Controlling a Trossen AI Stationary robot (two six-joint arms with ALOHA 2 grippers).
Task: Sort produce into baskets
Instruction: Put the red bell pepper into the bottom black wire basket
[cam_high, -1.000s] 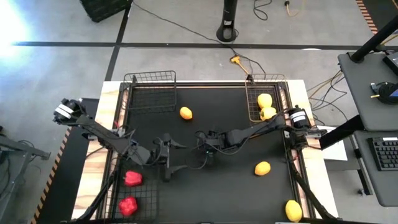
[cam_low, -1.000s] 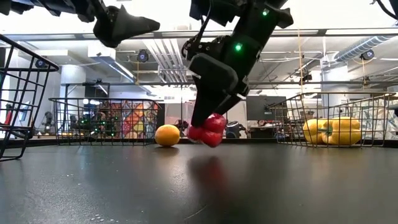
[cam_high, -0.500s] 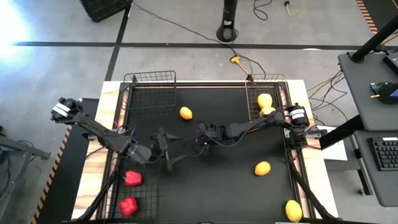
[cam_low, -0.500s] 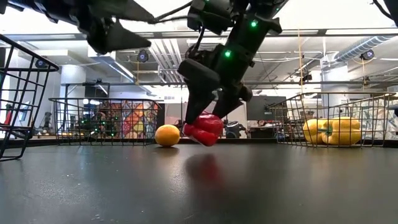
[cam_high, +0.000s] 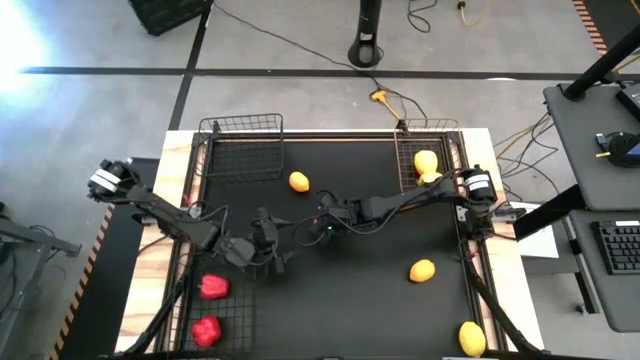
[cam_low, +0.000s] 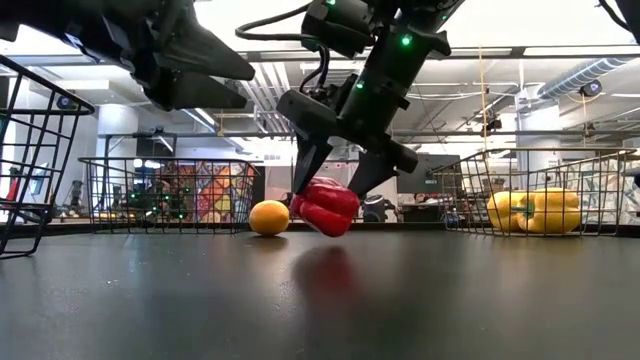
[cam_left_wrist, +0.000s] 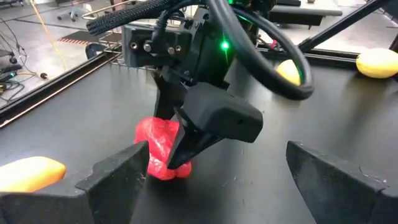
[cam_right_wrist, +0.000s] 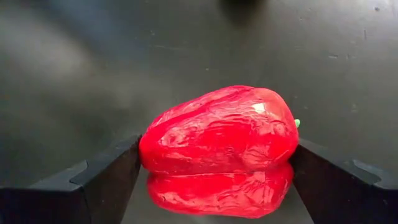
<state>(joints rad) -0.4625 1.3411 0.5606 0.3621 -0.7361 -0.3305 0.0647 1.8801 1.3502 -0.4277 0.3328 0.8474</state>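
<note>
A red bell pepper (cam_right_wrist: 221, 134) is held just above the black table top, near the middle; it also shows in the low view (cam_low: 325, 207). My right gripper (cam_high: 325, 222) stands over it, shut on it. My left gripper (cam_high: 268, 245) is open and empty, just to the pepper's left, and faces it; in the left wrist view (cam_left_wrist: 217, 152) the pepper (cam_left_wrist: 158, 146) shows ahead between its fingers. Two red peppers (cam_high: 210, 288) lie in the near-left basket (cam_high: 185, 320). Yellow peppers (cam_high: 428, 170) lie in the far-right basket (cam_high: 400, 165). My right gripper pinches the red pepper between its two fingers (cam_right_wrist: 115, 171), one on the stem end (cam_right_wrist: 292, 130) and one on the opposite end (cam_right_wrist: 144, 146). The fingers come from above, slanting down. The pepper hangs tilted with its underside (cam_right_wrist: 217, 171) clear of the table.
A wire basket (cam_high: 240, 150) stands at the far left. Lemon-like ovals lie loose on the table: one far left of centre (cam_high: 299, 181), one right of centre (cam_high: 422, 270), one at the near right corner (cam_high: 471, 338). Cables trail from both arms over the table's middle.
My right gripper has gone a little toward the table's left and turned about its own axis with the red pepper, which now shows side-on instead of end-on in the low view. My left gripper has come lower beside it.
</note>
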